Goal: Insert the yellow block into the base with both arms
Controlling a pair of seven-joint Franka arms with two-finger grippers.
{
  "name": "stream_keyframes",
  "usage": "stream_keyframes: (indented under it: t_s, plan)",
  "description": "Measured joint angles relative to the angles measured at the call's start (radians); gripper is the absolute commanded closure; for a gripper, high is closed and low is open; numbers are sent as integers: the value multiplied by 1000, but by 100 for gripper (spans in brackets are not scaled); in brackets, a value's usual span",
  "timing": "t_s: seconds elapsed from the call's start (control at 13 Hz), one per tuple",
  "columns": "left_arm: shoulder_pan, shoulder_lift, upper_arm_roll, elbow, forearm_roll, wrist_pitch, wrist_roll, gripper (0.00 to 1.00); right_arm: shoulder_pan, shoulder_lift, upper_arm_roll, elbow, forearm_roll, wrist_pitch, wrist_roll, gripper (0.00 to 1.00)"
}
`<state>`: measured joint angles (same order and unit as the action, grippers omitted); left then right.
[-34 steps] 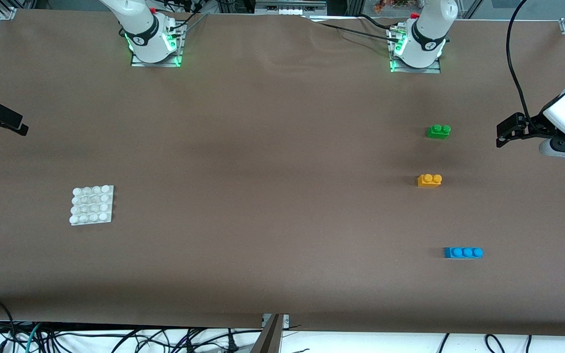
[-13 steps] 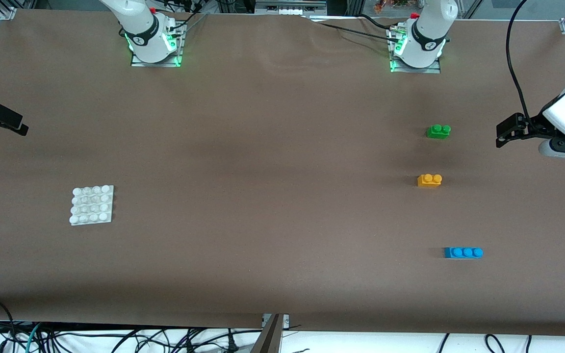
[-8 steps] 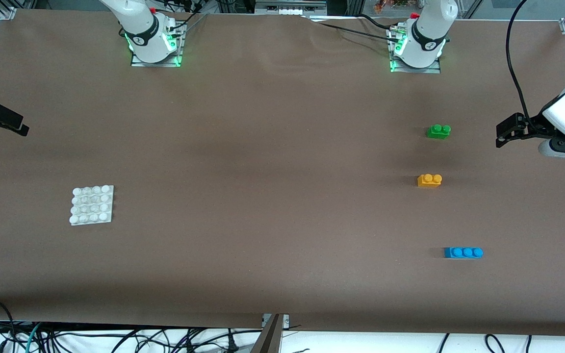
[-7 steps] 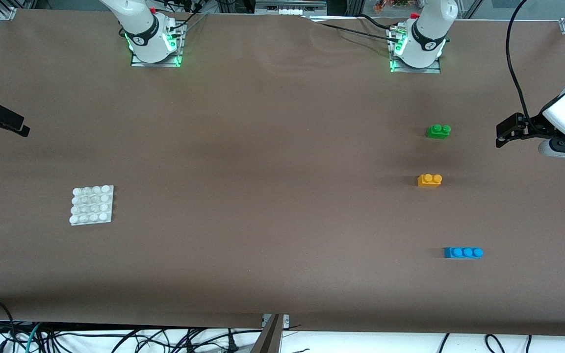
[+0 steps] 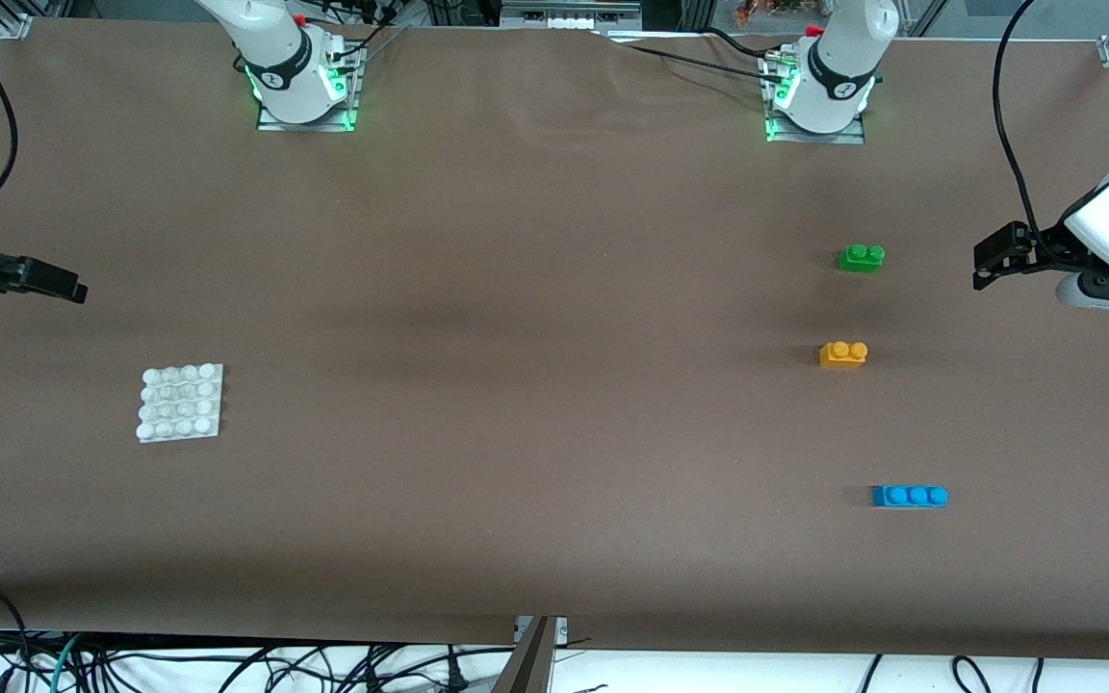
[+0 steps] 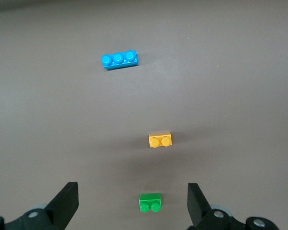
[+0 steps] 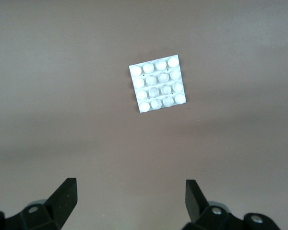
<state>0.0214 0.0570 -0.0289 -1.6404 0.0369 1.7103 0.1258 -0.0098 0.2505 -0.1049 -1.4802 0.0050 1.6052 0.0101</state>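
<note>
Front view. Table (image 5: 535, 318): brown cover, wide bare ground across its middle between the two groups of items. Base (image 5: 181, 401): flat white square plate, four-by-four round studs, lying flat toward the right arm's end, apart from every brick. Yellow block (image 5: 843, 353): small orange-yellow brick, two round studs up, standing free toward the left arm's end. Green brick (image 5: 861, 258): two studs, farther from the camera than the yellow block, open cover between them. Blue brick (image 5: 910, 496): three studs, nearer to the camera than the yellow block, well apart from it. Right gripper (image 5: 59, 288): black, up over the cover at the right arm's end of the table, clear of the base. Left gripper (image 5: 995, 258): black, up over the left arm's end of the table, clear of all three bricks.

Left wrist view. Left gripper (image 6: 133, 202): fingers spread wide, nothing between them. Green brick (image 6: 150, 202) shows in the gap between the fingers; yellow block (image 6: 160, 140) and blue brick (image 6: 119, 60) follow in a loose row, bare cover around each. Yellow block: studs facing up, edges clean.

Right wrist view. Right gripper (image 7: 130, 201): fingers spread wide, empty. Base (image 7: 157, 83): alone on the cover, turned slightly askew, all sixteen studs bare, open ground on every edge.
</note>
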Motion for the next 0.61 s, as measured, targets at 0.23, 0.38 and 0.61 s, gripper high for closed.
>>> stream_keyframes:
  t_s: [0.23, 0.38, 0.61]
  plan:
    - [0, 0, 0, 0, 0, 0, 0, 0, -37, 116, -1, -9, -1, 97, -100, 0]
    - [0, 0, 0, 0, 0, 0, 0, 0, -66, 206, -1, -12, -6, 165, -150, 0]
    - [0, 0, 0, 0, 0, 0, 0, 0, -71, 323, 0, -15, -15, 267, -165, 0]
